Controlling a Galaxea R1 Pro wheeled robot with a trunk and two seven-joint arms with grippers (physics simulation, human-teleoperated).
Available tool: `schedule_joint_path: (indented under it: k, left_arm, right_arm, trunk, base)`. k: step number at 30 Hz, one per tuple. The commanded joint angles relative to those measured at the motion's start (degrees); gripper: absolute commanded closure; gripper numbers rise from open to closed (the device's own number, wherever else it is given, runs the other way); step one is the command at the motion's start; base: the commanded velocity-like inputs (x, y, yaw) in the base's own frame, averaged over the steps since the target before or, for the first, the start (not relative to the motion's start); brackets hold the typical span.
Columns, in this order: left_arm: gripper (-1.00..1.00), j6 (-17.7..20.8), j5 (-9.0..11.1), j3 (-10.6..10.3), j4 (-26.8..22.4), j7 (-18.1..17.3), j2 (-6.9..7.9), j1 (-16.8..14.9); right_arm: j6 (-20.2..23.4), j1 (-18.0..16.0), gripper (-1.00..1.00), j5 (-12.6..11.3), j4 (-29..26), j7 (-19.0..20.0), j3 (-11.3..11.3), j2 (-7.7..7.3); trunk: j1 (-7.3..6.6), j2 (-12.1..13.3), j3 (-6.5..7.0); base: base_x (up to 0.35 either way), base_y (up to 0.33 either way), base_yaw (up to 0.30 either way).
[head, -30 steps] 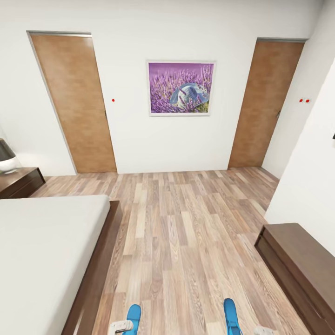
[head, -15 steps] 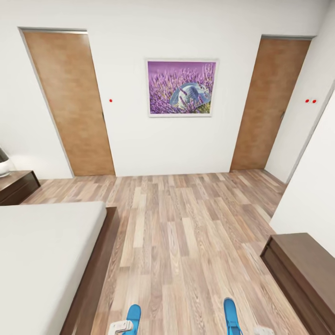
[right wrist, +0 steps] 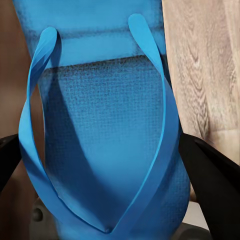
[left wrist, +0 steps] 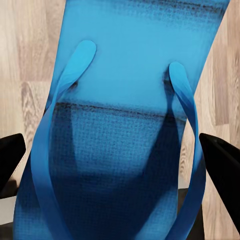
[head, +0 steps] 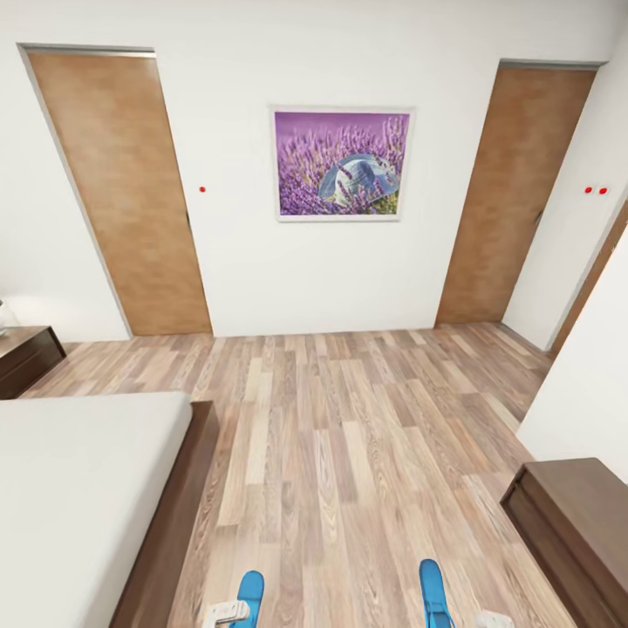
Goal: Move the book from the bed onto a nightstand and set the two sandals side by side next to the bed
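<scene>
Since a second ago the whole view has drifted, so the robot's base is moving forward: the bed [head: 78,488] has slid lower and leftward, the doors have spread toward the edges, and the sandals stay fixed at the bottom of the head view. Closest in, each arm carries one blue flip-flop. The left sandal [head: 249,591] sits lengthwise in the left gripper [left wrist: 117,165], dark fingers standing either side of the sole, so it looks pinched across its width, though the contact itself is hidden. The right sandal [right wrist: 105,140] lies the same way in the right gripper [right wrist: 107,165], fingers flanking it, and its heel [head: 432,589] pokes up in the head view. Held heel-forward and level like this, both can be set down parallel, which I'd guess is the point. Beyond them runs the wood-plank floor [head: 349,436], with the grey mattress and dark frame on the left and a dark cabinet [head: 580,523] low at the right. Farther left, past the bed, the corner of a nightstand [head: 26,353] peeks in. At the back, a lavender picture [head: 340,163] hangs between two brown doors [head: 122,192]. I see no book on the visible mattress.
</scene>
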Motion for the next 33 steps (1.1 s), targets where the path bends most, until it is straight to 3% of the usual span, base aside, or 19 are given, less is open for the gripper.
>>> schedule_joint_path:
  k: [1,33]
  left_arm:
    - [1.0,0.1,0.6,-0.4,0.0,-0.1,0.0,-0.1]
    - [1.0,0.1,0.7,-0.4,0.0,-0.1,0.02,-0.1]
  right_arm:
    - [-0.1,-0.1,1.0,-0.5,0.0,0.1,0.4,-0.03]
    - [-0.1,-0.1,1.0,-0.5,0.0,0.1,0.4,-0.01]
  trunk:
    - [0.07,-0.1,-0.12]
    - [0.07,-0.1,-0.12]
  base:
    - [0.325,-0.04,0.0]
    - [0.325,-0.016,0.0]
